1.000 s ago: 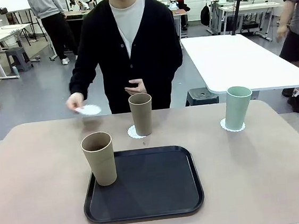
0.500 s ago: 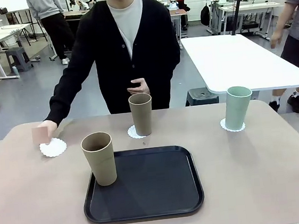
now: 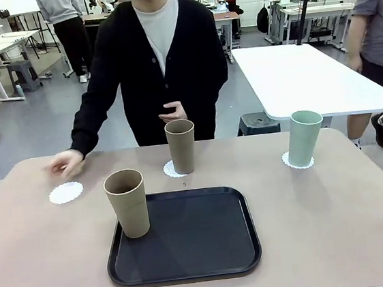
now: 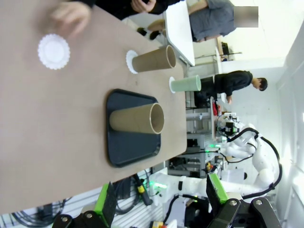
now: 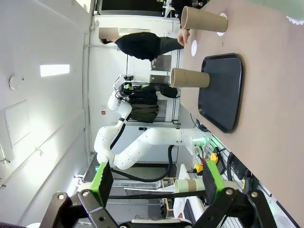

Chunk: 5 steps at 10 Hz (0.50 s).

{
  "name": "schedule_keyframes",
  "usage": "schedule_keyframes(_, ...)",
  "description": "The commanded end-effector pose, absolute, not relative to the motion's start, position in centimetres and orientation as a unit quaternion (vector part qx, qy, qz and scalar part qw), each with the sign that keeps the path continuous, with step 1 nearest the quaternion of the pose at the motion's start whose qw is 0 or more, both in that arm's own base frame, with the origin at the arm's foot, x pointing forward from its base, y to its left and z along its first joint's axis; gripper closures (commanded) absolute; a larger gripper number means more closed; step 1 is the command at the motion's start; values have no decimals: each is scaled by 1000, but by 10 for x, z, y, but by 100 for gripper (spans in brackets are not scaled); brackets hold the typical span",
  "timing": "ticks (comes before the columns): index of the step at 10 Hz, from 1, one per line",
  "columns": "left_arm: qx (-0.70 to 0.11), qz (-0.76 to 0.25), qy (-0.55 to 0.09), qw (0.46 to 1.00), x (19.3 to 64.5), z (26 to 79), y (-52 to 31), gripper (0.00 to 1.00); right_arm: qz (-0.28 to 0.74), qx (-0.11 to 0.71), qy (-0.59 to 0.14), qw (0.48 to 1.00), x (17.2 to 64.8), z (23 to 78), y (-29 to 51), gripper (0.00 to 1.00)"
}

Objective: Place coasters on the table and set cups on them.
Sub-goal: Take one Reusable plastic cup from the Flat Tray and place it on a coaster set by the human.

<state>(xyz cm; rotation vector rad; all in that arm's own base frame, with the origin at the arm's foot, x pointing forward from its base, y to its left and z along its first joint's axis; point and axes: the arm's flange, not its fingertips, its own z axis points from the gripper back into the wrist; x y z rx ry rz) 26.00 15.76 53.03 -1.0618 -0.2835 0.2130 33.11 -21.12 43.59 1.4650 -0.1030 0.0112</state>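
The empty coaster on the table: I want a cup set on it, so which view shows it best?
The left wrist view: the empty coaster shows nearly from above, round, scalloped edge clear, beside the person's hand. In the front view the coaster flattens to an oval; in the right wrist view it is a sliver.

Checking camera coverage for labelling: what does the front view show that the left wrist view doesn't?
The front view adds the person's white shirt under a dark cardigan, and a grey stool by the white table. The left wrist view adds the left gripper, jaws open, nothing between them. Both share the person's hand close by the bare coaster, one tan cup on the black tray, the second tan cup on the middle coaster and the mint cup on the right-hand coaster.
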Motion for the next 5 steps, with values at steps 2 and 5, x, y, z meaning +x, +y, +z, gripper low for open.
schedule_keyframes(2, -504, 101, -134, 847, 260, 530, 158, 0, 10, 673, -48, 738, 330, 436, -212, 0)
schedule_keyframes(5, -271, -131, -184, 936, 317, 576, 100, 0, 10, 673, -48, 738, 330, 436, -212, 0)
